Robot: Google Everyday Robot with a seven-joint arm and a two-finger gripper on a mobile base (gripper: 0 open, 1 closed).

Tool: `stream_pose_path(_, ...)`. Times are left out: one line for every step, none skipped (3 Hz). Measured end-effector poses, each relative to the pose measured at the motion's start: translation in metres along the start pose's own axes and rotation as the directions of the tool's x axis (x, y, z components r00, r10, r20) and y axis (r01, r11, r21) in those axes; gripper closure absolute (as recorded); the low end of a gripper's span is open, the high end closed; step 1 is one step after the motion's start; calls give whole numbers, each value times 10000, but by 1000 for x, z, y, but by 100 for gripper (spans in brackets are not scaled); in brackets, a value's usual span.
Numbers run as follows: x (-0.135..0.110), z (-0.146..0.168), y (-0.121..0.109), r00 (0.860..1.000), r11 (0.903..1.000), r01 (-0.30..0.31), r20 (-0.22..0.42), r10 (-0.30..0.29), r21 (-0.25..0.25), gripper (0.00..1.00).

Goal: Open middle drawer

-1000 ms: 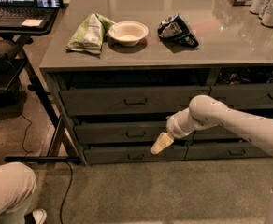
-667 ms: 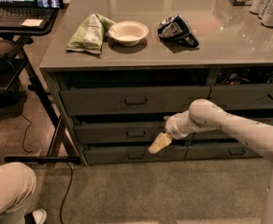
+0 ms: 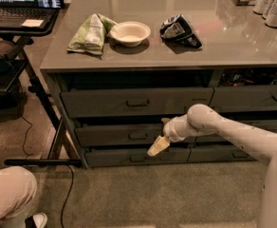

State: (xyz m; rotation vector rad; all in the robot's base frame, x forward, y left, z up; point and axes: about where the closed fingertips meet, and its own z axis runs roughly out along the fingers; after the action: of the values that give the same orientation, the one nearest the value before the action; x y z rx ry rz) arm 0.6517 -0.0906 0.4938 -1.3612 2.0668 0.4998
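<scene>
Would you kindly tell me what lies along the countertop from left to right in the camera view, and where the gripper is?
Green chip bag, white bowl, dark chip bag, cans. The gripper is lower, by the middle drawer.

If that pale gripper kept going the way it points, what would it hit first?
Probably the front of the slim dark grey bottom drawer: the pale gripper, low before the grey middle drawer, points down-left at it. Depth is unclear; it might instead reach the grey carpet.

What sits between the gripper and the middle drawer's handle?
Nothing: in the camera view only bare drawer front separates the gripper from the middle drawer's handle.
</scene>
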Motion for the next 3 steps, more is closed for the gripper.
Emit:
stream_pose_path(3, 15, -1, 9991, 9994, 338, -268, -336, 75, 0)
stream_pose_path(9, 28, -6, 9960, 9959, 846, -317, -836, 332, 0)
stream_pose_path(17, 42, -18, 9908, 9900, 1351, -119, -1348, 416, 0)
